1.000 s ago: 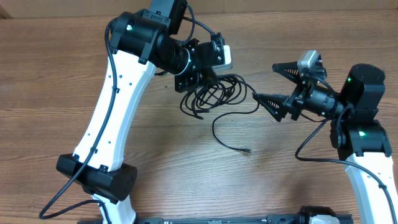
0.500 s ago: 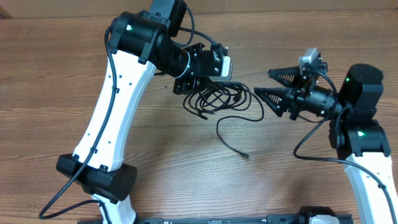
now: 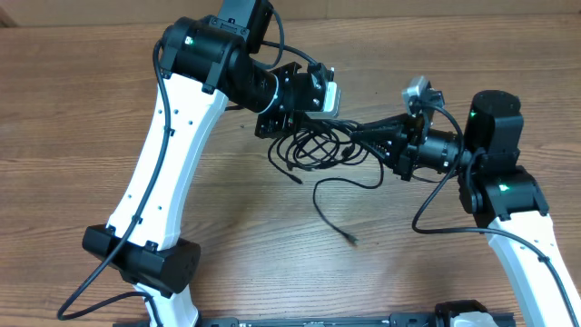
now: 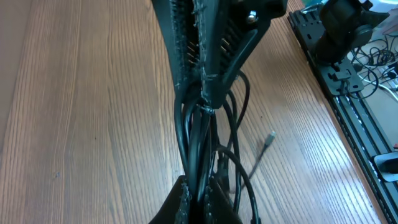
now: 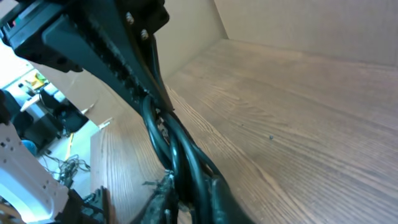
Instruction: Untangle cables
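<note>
The cables (image 3: 315, 151) are a tangle of thin black cords hanging well above the wooden table (image 3: 82, 136). My left gripper (image 3: 292, 124) is shut on the top of the bundle. My right gripper (image 3: 351, 133) has come in from the right and is shut on the same bundle, right beside the left one. One loose tail curls down to a small plug (image 3: 351, 239) hanging above the table. In the left wrist view my left gripper (image 4: 202, 200) pinches the cords (image 4: 198, 146), with the right fingers (image 4: 214, 53) clamped further along. In the right wrist view my right gripper (image 5: 189, 194) holds the strands (image 5: 177, 149).
The left arm's white link (image 3: 168, 154) crosses the table's left half down to its base (image 3: 145, 259). The right arm's base (image 3: 531, 245) stands at the right edge. A black rail (image 4: 339, 81) with stray wires runs beyond the table edge.
My right gripper has moved left to the bundle and its jaws have gone from wide apart to shut on the cords. The loose tail has slid a little left.
</note>
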Controlling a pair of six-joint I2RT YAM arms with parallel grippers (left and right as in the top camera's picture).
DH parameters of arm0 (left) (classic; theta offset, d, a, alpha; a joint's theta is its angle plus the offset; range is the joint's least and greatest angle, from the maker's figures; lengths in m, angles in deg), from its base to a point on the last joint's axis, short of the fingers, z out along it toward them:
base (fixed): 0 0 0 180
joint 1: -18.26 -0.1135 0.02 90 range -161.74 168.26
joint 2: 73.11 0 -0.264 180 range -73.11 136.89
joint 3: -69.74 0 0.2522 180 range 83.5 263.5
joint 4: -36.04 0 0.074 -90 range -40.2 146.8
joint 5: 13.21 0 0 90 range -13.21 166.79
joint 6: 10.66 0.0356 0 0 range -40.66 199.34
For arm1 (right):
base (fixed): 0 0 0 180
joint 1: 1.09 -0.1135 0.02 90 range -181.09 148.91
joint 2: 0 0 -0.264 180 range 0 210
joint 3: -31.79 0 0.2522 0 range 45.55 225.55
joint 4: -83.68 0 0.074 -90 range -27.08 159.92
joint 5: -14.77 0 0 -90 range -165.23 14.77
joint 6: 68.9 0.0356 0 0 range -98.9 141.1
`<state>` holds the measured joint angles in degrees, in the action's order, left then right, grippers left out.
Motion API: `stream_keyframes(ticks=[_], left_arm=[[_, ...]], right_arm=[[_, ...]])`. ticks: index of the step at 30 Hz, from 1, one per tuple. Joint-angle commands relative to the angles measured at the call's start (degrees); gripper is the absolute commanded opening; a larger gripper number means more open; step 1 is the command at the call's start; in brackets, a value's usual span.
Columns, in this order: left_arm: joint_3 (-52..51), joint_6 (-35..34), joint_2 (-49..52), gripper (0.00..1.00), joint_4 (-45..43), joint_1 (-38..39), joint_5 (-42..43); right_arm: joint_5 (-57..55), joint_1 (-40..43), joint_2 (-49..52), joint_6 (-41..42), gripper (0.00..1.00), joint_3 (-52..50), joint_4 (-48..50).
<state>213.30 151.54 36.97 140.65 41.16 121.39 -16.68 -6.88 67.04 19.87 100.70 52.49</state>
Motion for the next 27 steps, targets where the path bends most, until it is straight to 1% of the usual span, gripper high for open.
stream_keyframes(ticks=[1, 3, 5, 9, 13, 18, 19, 22, 27], left_arm=[[0.48, 2.62, -1.44, 0.04, -0.09, 0.37, 3.02], [0.48, 2.60, -1.44, 0.04, -0.07, 0.37, 2.99], [0.48, 2.58, -1.44, 0.04, -0.04, 0.37, 2.89], [0.48, 2.25, -1.44, 0.04, 0.68, 0.35, 2.78], [0.48, -1.14, -1.44, 0.04, 0.61, 0.37, 0.20], [0.48, -6.56, -1.44, 0.04, 0.28, 0.07, -3.72], [0.48, -8.68, -1.44, 0.04, -0.11, -0.15, -4.76], [0.48, -13.16, -1.44, 0.04, -1.27, -0.68, -6.38], [0.48, -16.81, -1.44, 0.04, -1.99, -1.95, -6.71]], right_arm=[[0.72, -0.33, -0.04, 0.31, 0.06, 0.42, 0.11], [0.70, -0.33, -0.04, 1.44, 0.04, 0.42, 0.11], [0.70, -0.33, -0.04, 1.97, 0.04, 0.42, 0.07], [0.63, -0.31, -0.04, 8.90, 0.04, 0.42, 0.13], [0.46, -0.24, -0.07, 16.28, 0.04, 0.42, 0.17], [-2.64, 0.07, -0.07, 21.09, 0.04, 0.42, 0.15], [-3.87, 0.07, -0.07, 22.10, 0.04, 0.42, 0.15], [-4.94, 0.07, -0.07, 22.49, 0.04, 0.42, 0.13], [-4.96, 0.07, -0.07, 22.49, 0.04, 0.42, 0.13]])
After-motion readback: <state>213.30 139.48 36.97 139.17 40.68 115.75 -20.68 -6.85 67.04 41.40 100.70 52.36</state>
